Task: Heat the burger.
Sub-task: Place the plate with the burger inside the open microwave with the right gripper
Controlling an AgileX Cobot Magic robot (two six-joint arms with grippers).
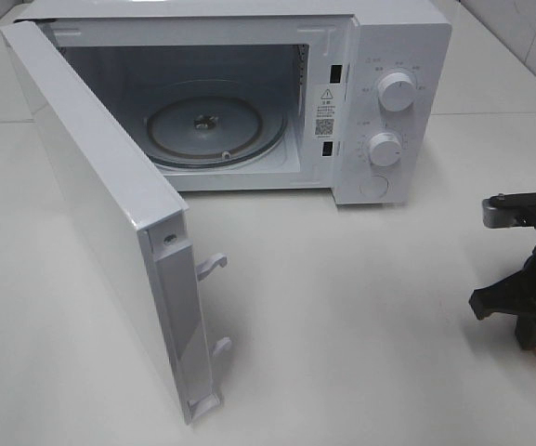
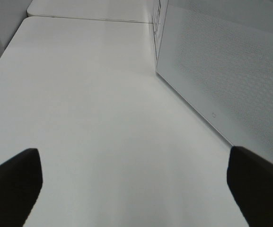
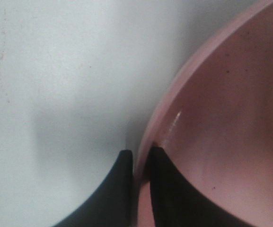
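So, my right end effector [image 3: 140,154] is clenched on the rim of the pink plate [image 3: 231,109], one finger outside on the bench [image 1: 342,307] side and one inside the dish, way over at the right edge of the overhead view. My left end effector [image 2: 134,182] is spread wide with nothing in it, hanging over the bench next to the open door [image 1: 91,204]. Honestly I can't see the burger in any view. The bit of plate my wrist camera shows is bare, so my guess is it sits further along the plate, out of shot. The microwave [image 1: 379,56] is wide open and the glass turntable [image 1: 216,125] has nothing on it, so the job in hand looks like carrying the plate in. Tip to self: a rim pinch leaves all the weight hanging off one side, so I'd lift only enough to clear the bench, keep the plate dead level and go slow, since a tall burger could tip or slide. I'd come in straight at the opening, clear the lower lip, stay off the door's latch hooks, and set it down centred on the glass before letting go.
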